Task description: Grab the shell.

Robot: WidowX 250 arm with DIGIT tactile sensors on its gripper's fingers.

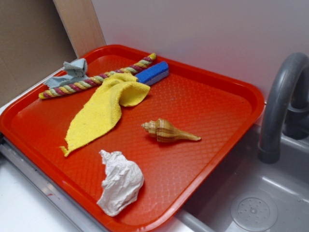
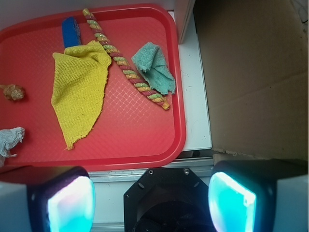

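Both gripper (image 2: pixel 151 195) pads spread apart beyond the tray (image 2: pixel 145 145) edge, far from the shell (image 1: pixel 166 131).

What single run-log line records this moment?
phase: before approach | claw: open, empty, off tray | shell: untouched on tray, beside white lump

exterior low and oblique, wrist overhead, both on red tray (image 1: pixel 227 92)

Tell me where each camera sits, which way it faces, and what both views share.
Exterior: off the red tray's near corner, angled down across it toward the wall; no robot part shows.
Wrist: above the gripper, looking down past its open fingers at the tray's end.
Shared: shell, yellow cloth, striped rope, white crumpled lump.
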